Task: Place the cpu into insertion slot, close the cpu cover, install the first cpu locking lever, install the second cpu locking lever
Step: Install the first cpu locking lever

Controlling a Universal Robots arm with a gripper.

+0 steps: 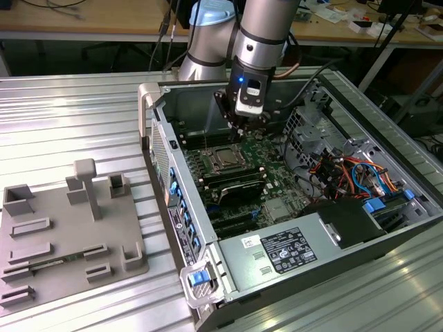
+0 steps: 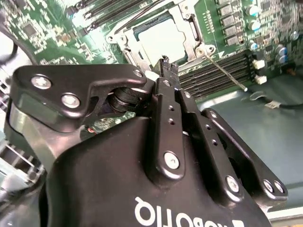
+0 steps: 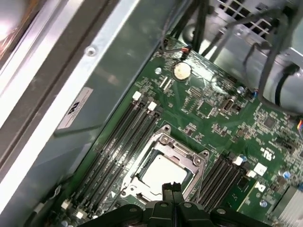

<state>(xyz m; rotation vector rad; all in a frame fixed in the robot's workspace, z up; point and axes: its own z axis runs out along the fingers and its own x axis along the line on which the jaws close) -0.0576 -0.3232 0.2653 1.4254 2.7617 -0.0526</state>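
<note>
Ribbed metal table (image 1: 83,117) carrying an open PC case (image 1: 176,207), with a grey fixture plate (image 1: 62,242) on the exterior view's left. Green motherboard (image 1: 277,166) inside. Gripper (image 1: 239,128) hangs just above the socket, fingers (image 3: 173,189) pinched together, empty as far as I can see. cpu cover (image 3: 163,138) lies flat on the socket, and the cpu (image 3: 163,172) sits in its open centre.
</note>
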